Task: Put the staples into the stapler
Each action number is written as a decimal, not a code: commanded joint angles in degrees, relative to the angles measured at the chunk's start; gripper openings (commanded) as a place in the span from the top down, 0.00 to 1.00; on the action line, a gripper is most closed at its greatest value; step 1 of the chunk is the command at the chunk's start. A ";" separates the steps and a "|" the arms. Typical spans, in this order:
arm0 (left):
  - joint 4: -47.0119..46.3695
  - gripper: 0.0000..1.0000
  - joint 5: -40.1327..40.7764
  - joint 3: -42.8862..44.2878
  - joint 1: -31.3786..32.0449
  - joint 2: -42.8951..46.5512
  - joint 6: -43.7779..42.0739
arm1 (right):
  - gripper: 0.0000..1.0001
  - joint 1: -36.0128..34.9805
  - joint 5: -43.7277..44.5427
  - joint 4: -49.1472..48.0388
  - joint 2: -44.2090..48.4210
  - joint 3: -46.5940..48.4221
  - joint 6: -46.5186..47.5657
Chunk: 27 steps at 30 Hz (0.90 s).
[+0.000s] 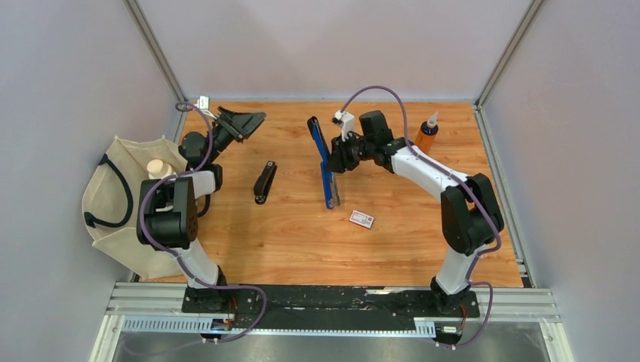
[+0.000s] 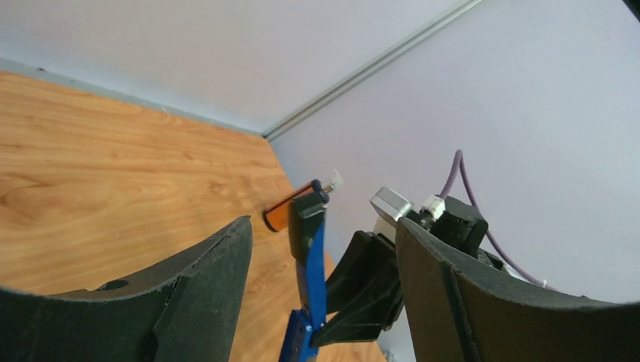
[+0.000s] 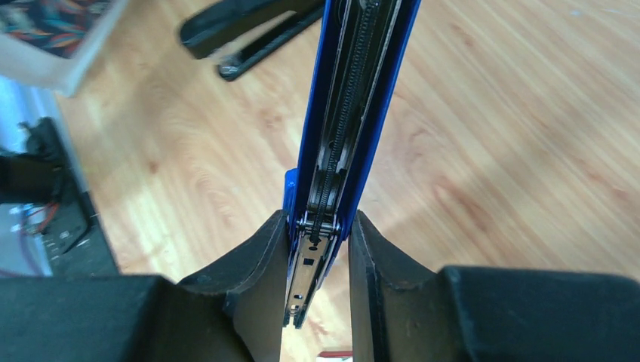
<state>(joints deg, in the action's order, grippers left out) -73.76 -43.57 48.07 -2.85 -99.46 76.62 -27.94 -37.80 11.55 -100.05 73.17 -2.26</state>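
**Wooden tabletop [image 1: 302, 249]: right pincer [image 3: 318, 226] clamped on a long blue metal stapler [image 1: 326, 173], staples lying apart.**

A cream canvas tote bag [image 1: 121, 245] at the left edge holds a pale cylindrical item [image 1: 157, 167]. The left pincer [image 1: 243, 119] hangs raised, jaws wide apart and empty. The blue stapler's spring channel shows between the right fingers [image 3: 249, 256]. A black stapler [image 1: 264, 182] lies between the arms, and an orange bottle [image 1: 426, 136] stands far right. The tiny white staples box with red-pink label [image 1: 361, 219] lies flat beside the blue stapler's near end, clear of both pincers.
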 commanded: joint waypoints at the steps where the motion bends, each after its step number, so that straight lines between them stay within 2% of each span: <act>1: 7.54 0.22 -0.90 0.62 -1.19 6.02 -8.21 | 1.00 -2.20 10.89 12.77 -4.88 11.80 7.79; 6: 20.56 0.22 -0.37 0.53 -1.19 11.65 -17.81 | 1.00 -4.83 17.22 18.94 -10.33 18.40 9.12; 9: 35.91 0.21 1.64 2.80 -1.28 15.25 -25.61 | 1.00 -6.77 21.26 23.15 -14.02 22.97 10.43; 12: 44.64 0.21 4.01 3.78 -1.19 18.94 -32.48 | 1.00 -8.18 24.70 26.76 -17.27 26.58 10.52; 20: 61.26 0.20 6.74 4.92 -1.28 26.50 -41.80 | 1.00 -9.06 30.15 28.09 -23.69 30.19 7.54; 27: 66.99 0.19 7.36 4.57 -1.28 30.29 -44.80 | 1.00 -9.76 36.83 27.21 -25.90 30.63 4.11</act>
<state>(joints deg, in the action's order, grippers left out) -11.90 -36.97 50.57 -3.88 -71.66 35.79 -37.32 -6.57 40.51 -126.06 100.57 4.36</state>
